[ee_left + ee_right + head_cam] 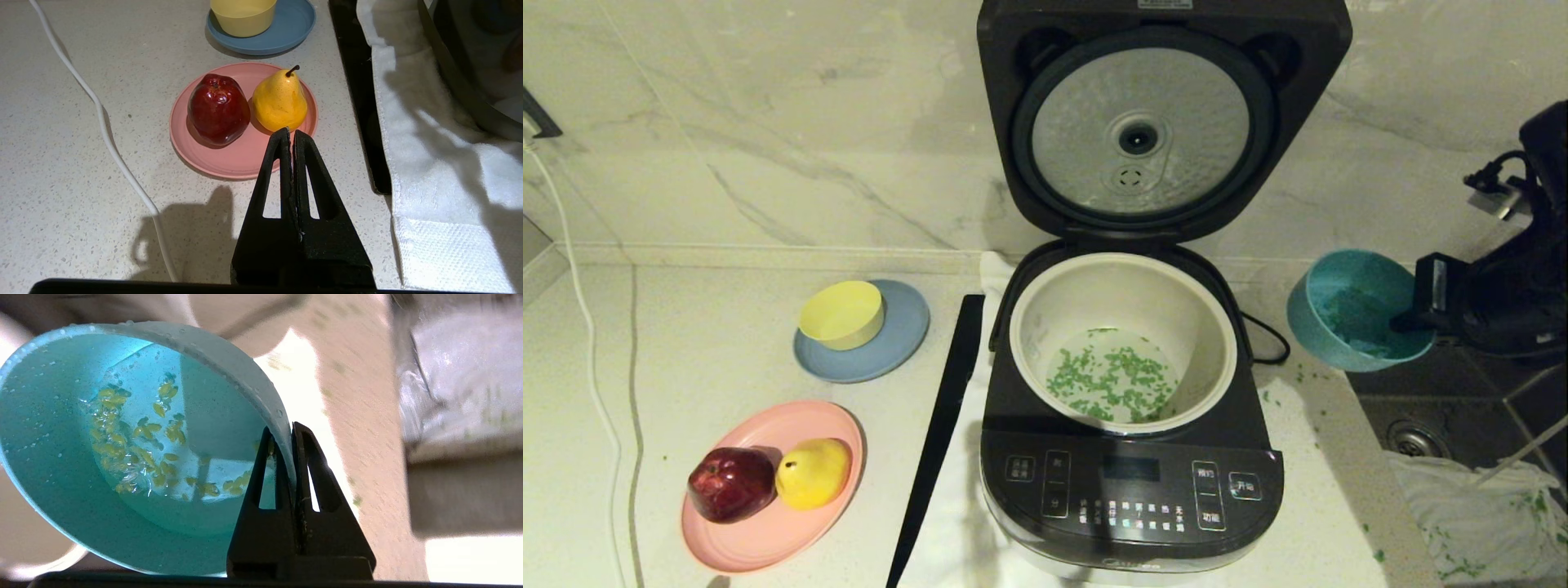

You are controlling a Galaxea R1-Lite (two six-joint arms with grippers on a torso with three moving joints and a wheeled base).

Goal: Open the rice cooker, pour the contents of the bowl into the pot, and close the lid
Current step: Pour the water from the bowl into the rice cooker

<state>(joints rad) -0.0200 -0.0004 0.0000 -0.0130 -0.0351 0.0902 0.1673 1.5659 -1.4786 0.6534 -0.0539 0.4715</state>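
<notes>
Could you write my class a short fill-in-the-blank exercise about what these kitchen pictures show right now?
1. The lid of the rice cooker stands ____.
2. The right gripper is clamped on the rim of the teal ____.
3. Green bits lie at the bottom of the cream-white ____.
4. On the pink plate, a red apple lies beside a yellow ____.

Missing words: open; bowl; pot; pear

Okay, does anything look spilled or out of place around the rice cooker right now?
Yes. Green bits lie scattered on the counter right of the rice cooker, and more on the white cloth by the sink. The bowl, tilted in the right gripper, still has bits stuck inside.
</notes>
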